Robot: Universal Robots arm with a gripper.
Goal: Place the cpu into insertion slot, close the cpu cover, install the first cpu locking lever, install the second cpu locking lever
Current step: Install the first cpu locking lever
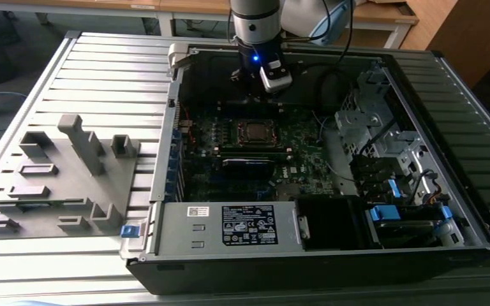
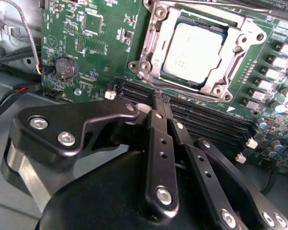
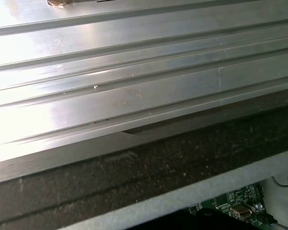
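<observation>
In the exterior view, the gripper (image 1: 270, 86) hung above the motherboard, beyond the insertion slot (image 1: 254, 132). In the second wrist view, its fingers (image 2: 159, 143) were pressed together, empty; the cpu (image 2: 198, 48), dull silver, sat in the slot with the cpu cover (image 2: 156, 36) framing it. Pressing a lever would call for a steady, square descent.

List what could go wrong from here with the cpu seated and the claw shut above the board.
1. The cover lies over the cpu; if it is not fully flat, a lever may bind.
2. The claw hangs just above the memory slots beside the socket; a low sideways move could scrape them.
3. Cables run close to the arm inside the case and might snag.
</observation>
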